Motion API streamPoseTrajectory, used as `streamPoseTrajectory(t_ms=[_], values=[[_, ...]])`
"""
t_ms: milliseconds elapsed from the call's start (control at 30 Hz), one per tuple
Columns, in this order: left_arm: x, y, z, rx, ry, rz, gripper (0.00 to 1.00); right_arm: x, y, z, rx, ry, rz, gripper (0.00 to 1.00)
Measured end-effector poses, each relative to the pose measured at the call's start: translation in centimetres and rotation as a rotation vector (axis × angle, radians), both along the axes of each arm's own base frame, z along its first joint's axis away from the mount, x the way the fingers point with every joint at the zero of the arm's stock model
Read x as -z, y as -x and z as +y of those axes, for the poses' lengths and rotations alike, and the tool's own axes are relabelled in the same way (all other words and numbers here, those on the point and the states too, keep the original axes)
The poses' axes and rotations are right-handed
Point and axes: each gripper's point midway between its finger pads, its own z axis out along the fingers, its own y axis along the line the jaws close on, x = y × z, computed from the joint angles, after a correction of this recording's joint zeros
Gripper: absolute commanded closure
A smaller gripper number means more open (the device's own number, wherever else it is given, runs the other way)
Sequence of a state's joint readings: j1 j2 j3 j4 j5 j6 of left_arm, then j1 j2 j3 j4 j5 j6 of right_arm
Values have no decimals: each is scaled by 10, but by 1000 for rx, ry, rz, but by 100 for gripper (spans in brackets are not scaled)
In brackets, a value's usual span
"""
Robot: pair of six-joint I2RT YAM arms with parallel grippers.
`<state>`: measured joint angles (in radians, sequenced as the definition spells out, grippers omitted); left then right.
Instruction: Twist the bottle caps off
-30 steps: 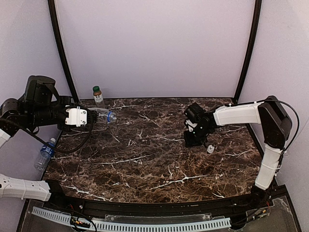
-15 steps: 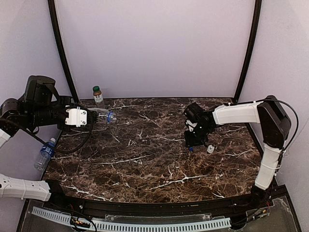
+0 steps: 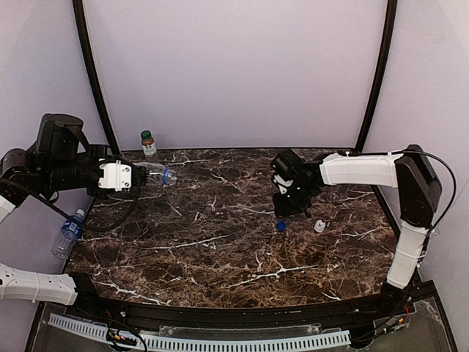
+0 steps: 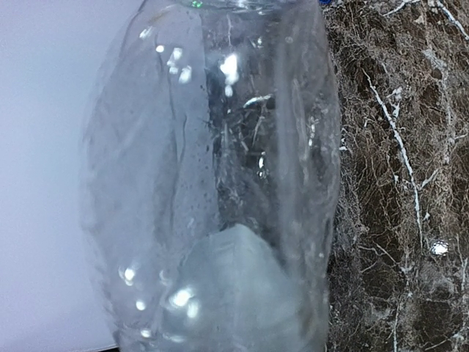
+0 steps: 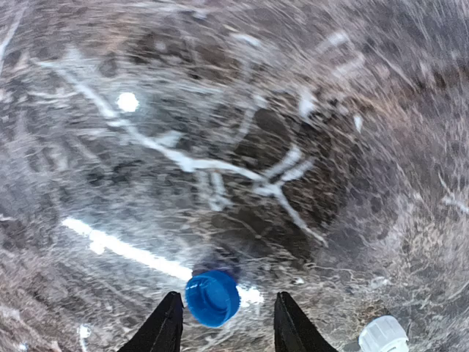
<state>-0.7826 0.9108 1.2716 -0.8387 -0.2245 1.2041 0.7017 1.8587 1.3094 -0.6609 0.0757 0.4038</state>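
Note:
My left gripper (image 3: 141,176) is shut on a clear unlabelled bottle (image 3: 154,174), held level over the table's far left with its blue-tipped mouth pointing right. That bottle (image 4: 220,183) fills the left wrist view and hides the fingers. My right gripper (image 3: 288,205) hangs open over the table's right half. A loose blue cap (image 5: 212,297) shows between its black fingertips (image 5: 165,327), and in the top view this blue cap (image 3: 280,226) lies on the table just below the gripper. A brownish bottle (image 3: 149,147) with a green cap stands at the back left.
A white cap (image 3: 319,226) lies on the marble table (image 3: 220,249) right of the blue one; the white cap (image 5: 382,335) also shows at the lower right of the right wrist view. A blue-labelled bottle (image 3: 68,233) sits off the table's left edge.
My right gripper has opened and let the blue cap go; the cap now lies on the table. The right arm has shifted a little left and back. The left arm has held still.

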Motion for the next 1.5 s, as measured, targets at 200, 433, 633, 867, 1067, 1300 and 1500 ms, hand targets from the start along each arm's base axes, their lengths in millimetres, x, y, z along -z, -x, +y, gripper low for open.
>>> streamPoseTrajectory(t_ms=[200,433,633,867,1067,1300,1500], values=[[-19,7,-8,12,110,37,91,-82,16,59,-211,-122,-226,1],[-65,39,-34,130,369,167,87,-305,106,126,-600,-718,-794,11],[-76,71,-59,262,506,369,83,-406,214,173,-942,-1117,-1157,18],[-71,91,-76,341,552,546,83,-399,245,229,-1113,-1185,-1227,30],[-72,97,-78,364,563,576,83,-422,252,228,-1114,-1261,-1317,35],[-72,98,-78,366,565,580,83,-447,251,229,-1085,-1313,-1374,54],[-72,96,-78,358,567,579,82,-448,251,234,-1082,-1312,-1367,68]])
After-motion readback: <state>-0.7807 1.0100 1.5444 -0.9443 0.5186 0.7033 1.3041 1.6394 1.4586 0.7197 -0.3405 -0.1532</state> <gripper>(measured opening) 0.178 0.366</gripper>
